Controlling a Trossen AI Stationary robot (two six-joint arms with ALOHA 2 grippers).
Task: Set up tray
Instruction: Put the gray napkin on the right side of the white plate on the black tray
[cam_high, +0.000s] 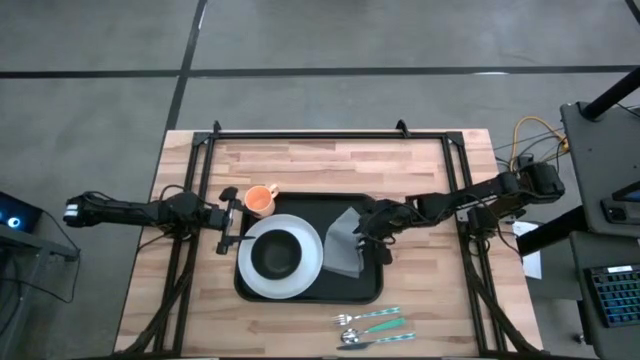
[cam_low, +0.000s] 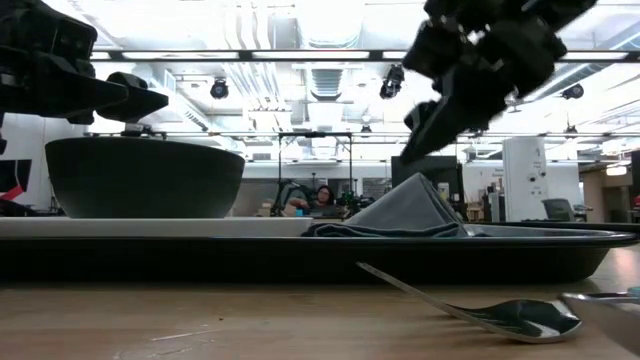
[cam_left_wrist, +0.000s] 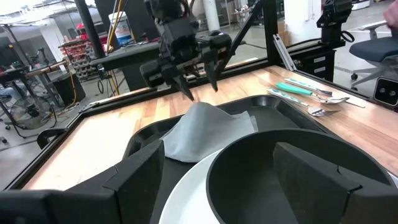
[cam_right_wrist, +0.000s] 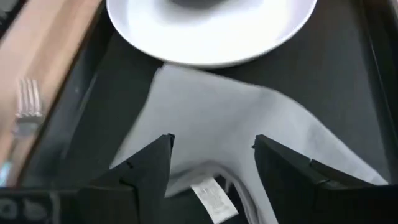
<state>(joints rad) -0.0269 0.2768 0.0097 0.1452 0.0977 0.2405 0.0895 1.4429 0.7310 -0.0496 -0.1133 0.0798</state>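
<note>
At the near edge of the wooden surface lie a fork and a spoon with teal handles, side by side and just clear of the tray, probably waiting their turn to be set; the tray itself, black and rimmed, sits in the middle of the surface; on its left part a white plate carries a dark bowl, so that side looks already laid; on its right part a grey napkin lies crumpled and peaked rather than flat, one edge touching the plate; the right tool hangs just above the napkin's right side with its fingers spread wide and nothing between them, which reads as the cloth let go and the napkin set down there; the left tool waits at the tray's left rim, beside the plate, fingers likewise wide and empty, perhaps kept close to steady the tray or reach the cup; farther back, an orange cup stands on the tray's far left corner, already aboard, and so likely one of the pieces set in place.
</note>
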